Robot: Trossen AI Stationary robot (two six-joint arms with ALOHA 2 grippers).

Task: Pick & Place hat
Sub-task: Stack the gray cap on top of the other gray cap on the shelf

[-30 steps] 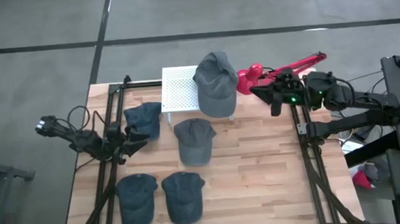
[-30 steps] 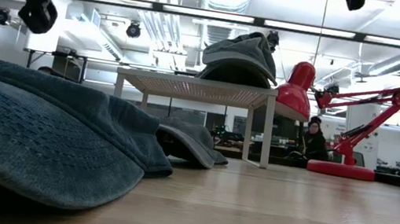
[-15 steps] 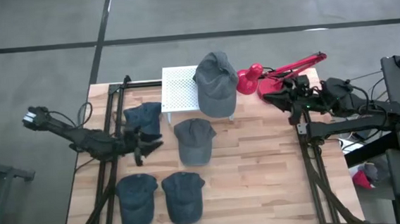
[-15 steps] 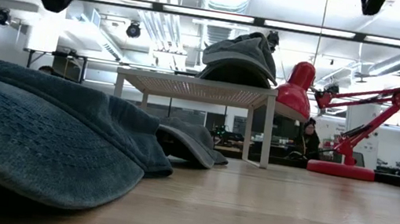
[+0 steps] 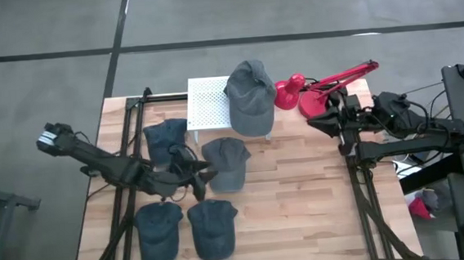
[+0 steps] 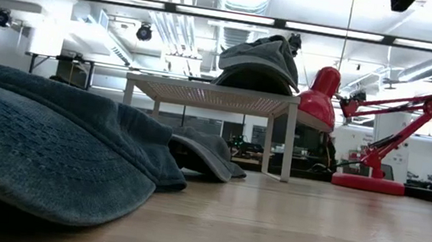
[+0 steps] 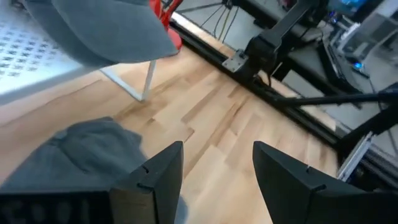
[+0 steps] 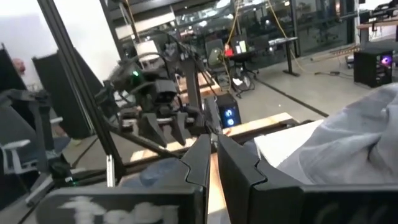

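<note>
On the table (image 5: 302, 191), at the middle of the high view, the left gripper (image 5: 205, 178) hangs over the near edge of a grey hat (image 5: 224, 162), its fingers (image 7: 158, 177) spread apart with nothing between them. The left wrist view shows that hat just below and beside the open fingers; whether they touch it is hard to say.

Another grey hat (image 5: 250, 96) sits on the white rack (image 5: 206, 105) at the upper middle, overhanging its right side. Three blue hats lie to the left: one (image 5: 165, 139) beside the rack, two (image 5: 159, 230) (image 5: 213, 228) side by side at the lower left.

At the right edge of the table the right gripper (image 5: 320, 121) waits just below the red lamp (image 5: 327, 86), its fingers (image 8: 202, 158) pressed together and holding nothing.
</note>
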